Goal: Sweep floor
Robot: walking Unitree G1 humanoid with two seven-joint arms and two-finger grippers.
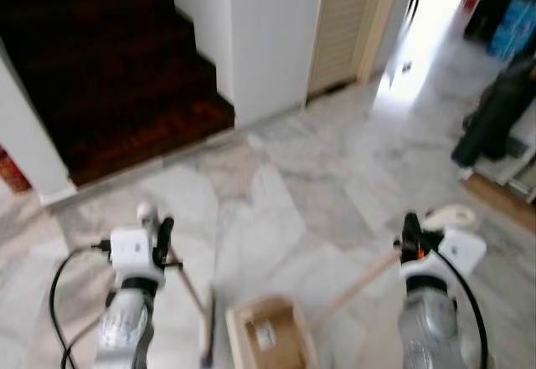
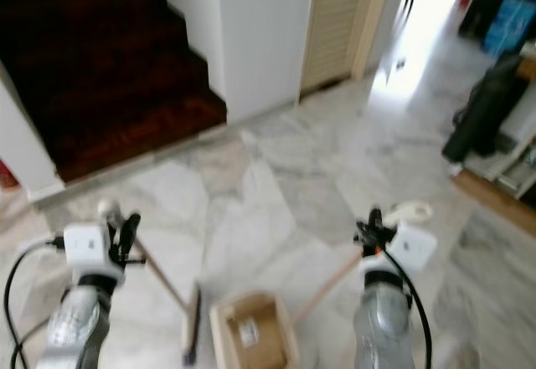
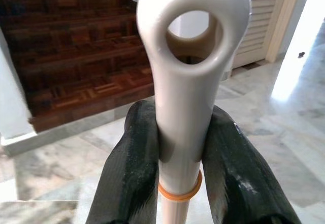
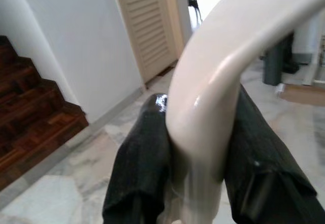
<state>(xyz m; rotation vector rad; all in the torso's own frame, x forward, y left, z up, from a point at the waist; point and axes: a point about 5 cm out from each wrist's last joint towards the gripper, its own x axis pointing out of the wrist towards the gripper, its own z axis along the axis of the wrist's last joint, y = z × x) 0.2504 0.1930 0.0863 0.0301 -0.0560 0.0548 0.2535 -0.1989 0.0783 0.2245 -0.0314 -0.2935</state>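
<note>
Left eye view: the robot stands on a grey-veined marble floor (image 1: 335, 193) at the foot of a dark wooden staircase (image 1: 109, 76), with a tool handle in each silver arm. The left end effector (image 3: 181, 153) is clamped on the cream plastic top of the broom handle (image 3: 185, 76), its two black fingers (image 3: 134, 173) pressing either side of the shaft just below the hanging hole and just above an orange ring. From that grip a thin wooden shaft slants down and inward to the broom head (image 1: 206, 327), which rests on the floor just beside the dustpan (image 1: 270, 335).

The right end effector (image 4: 195, 153) is closed around the curved cream grip of the dustpan handle (image 4: 223, 66), a black finger on each side. Its wooden pole (image 1: 356, 289) angles down and to the robot's left to the dustpan, a tan box-like pan bearing a small white label and sitting on the floor between the two arms.

Ahead, a white wall corner (image 1: 268, 34) stands beside the stairs, and next to it is a cream louvred door (image 1: 343, 26). Bright light falls across the floor from an opening at the far right. A dark bag-like shape (image 1: 494, 114) stands at the right edge; the blur hides what it is.
</note>
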